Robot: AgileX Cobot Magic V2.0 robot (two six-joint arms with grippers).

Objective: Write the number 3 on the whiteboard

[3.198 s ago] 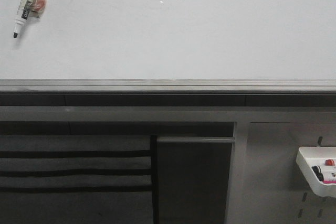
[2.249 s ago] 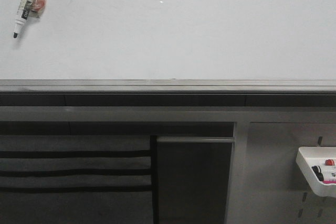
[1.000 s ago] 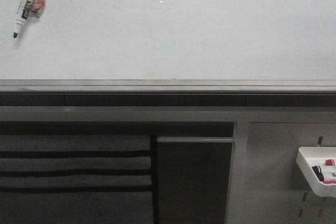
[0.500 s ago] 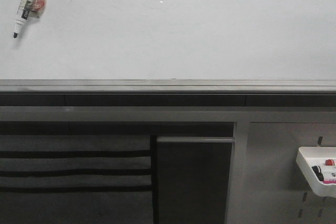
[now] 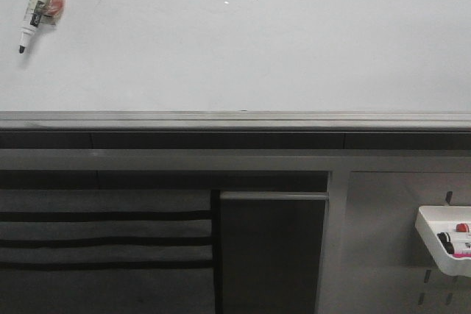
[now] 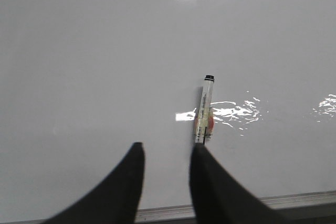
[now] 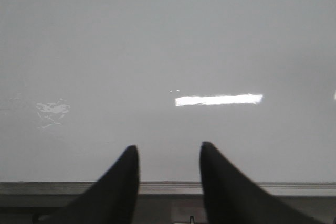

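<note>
Overall, one whiteboard [image 5: 243, 42], several markers [image 5: 40, 1], two claws [image 6: 165, 169] [image 7: 169, 169], both spread.

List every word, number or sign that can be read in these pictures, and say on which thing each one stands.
None can be read.
The marker on the whiteboard has a label with print, too small and blurred to read.
No digit stands on the whiteboard.
The markers in the white tray show no legible text.
</note>
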